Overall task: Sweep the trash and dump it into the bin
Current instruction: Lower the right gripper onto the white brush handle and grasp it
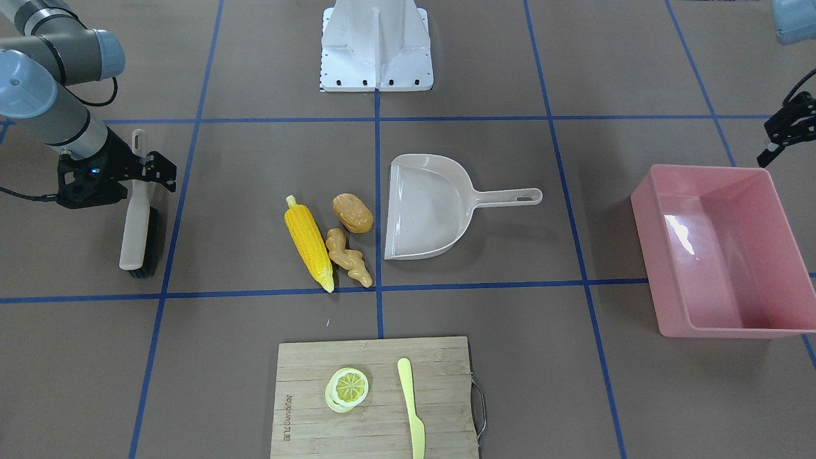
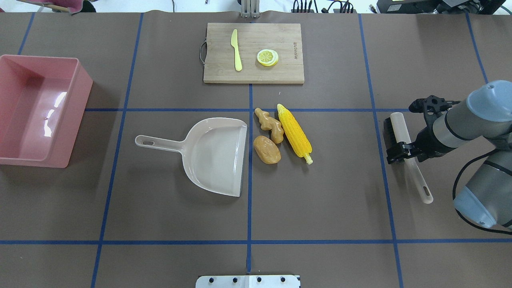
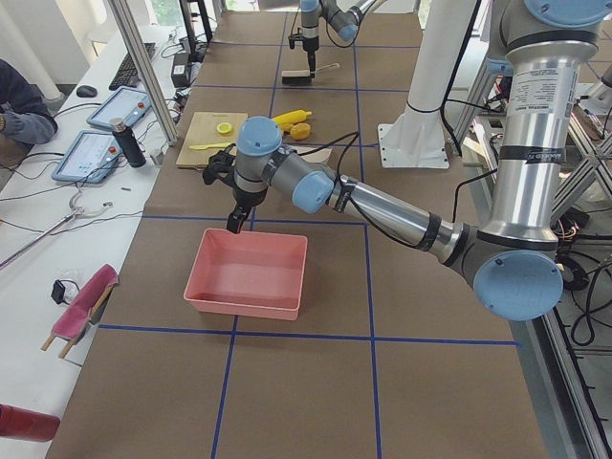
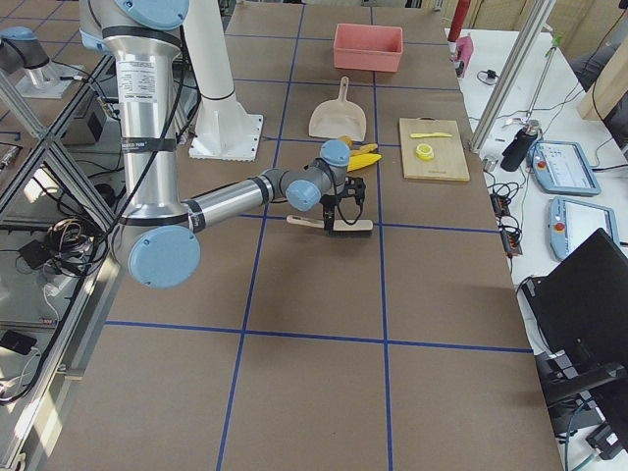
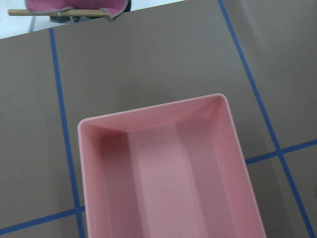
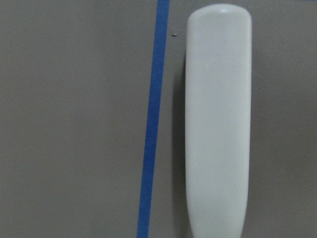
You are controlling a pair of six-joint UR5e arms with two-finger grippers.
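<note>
The trash lies mid-table: a yellow corn cob [image 1: 309, 242], a brown potato-like lump [image 1: 352, 212] and a tan ginger root [image 1: 347, 255], just beside the open mouth of a beige dustpan [image 1: 427, 210]. The pink bin [image 1: 650, 255] stands empty at the table's end on my left side. A white-backed brush [image 1: 134, 229] lies flat on the table on my right side. My right gripper [image 1: 137, 178] is low over the brush handle, its jaws open on either side of it. My left gripper [image 1: 774, 143] hovers over the bin; its jaws are cropped and unclear.
A wooden cutting board [image 1: 306, 370] sits at the far table edge with a lemon slice [image 1: 347, 387] and a yellow-green plastic knife [image 1: 411, 408] on it. The robot's white base [image 1: 376, 44] stands at the near side.
</note>
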